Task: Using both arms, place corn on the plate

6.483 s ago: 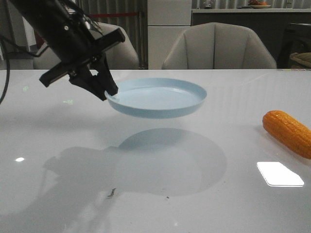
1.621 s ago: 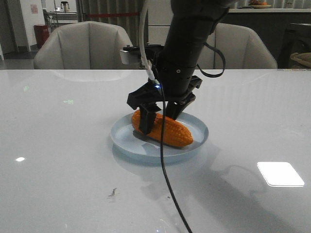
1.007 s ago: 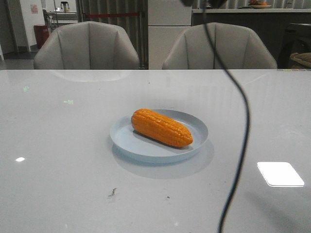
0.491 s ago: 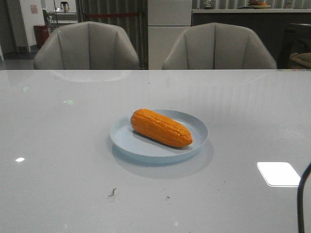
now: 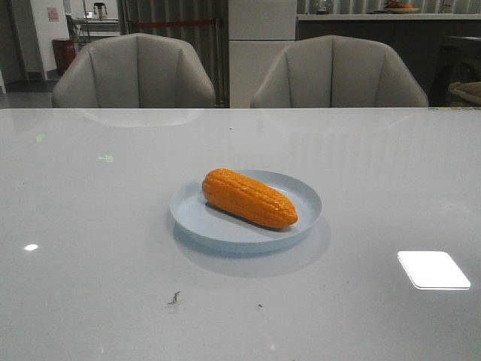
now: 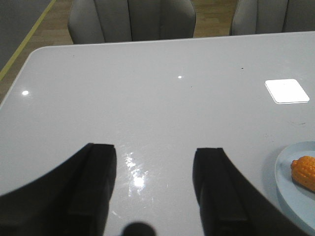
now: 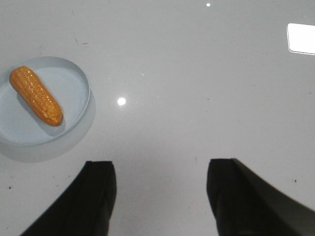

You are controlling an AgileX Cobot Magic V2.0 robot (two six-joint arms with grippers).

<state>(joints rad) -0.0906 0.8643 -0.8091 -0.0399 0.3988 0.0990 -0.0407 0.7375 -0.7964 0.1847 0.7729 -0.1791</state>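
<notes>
We see little left to go wrong, but some risk remains in our judgement: the glossy orange plastic corn cob with its rows of bumpy kernels (image 5: 249, 197) lies on its side inside the round, shallow, pale blue plate with a low raised rim (image 5: 188, 218), and a rounded, tapered cob can roll if the plate is nudged, so any arm sweeping low across the smooth, glossy white desk (image 5: 90, 226) could knock the rim and send the cob over that low edge. The plate sits near the middle of the desk, well away from every edge, so a fall off the desk seems unlikely to us. The cob lies slantwise across the plate, its thick end toward the far left corner of the desk and its tip toward the near right. Neither arm shows in the front view. Our left tool (image 6: 155, 189) hangs above bare desk with its black fingers spread wide and nothing between them, the plate only at the margin of its view; our right tool (image 7: 160, 196) is likewise wide apart and empty, well apart from the plate. Counting, we find one corn cob, one plate, two tools, and two grey upholstered chairs (image 5: 135, 71) behind the far edge.
</notes>
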